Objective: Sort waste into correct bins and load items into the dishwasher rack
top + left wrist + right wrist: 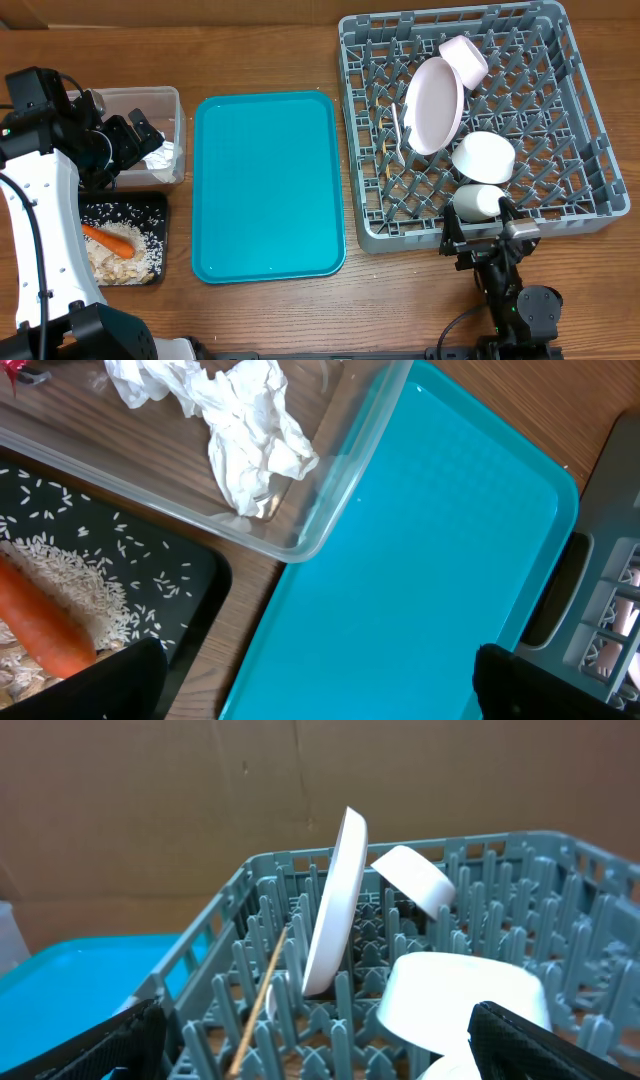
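Note:
The grey dishwasher rack holds an upright white plate, a pale pink bowl, a white bowl, a white cup, a fork and chopsticks. My right gripper is open and empty at the rack's near edge, facing the plate, the white bowl and a chopstick. My left gripper is open and empty over the clear tub, which holds crumpled tissues and a bit of red wrapper. The black tray holds a carrot, rice and scraps.
The flat teal serving tray lies bare between the bins and the rack. In the left wrist view it lies next to the tub's corner and the black tray. A brown cardboard wall stands behind the rack.

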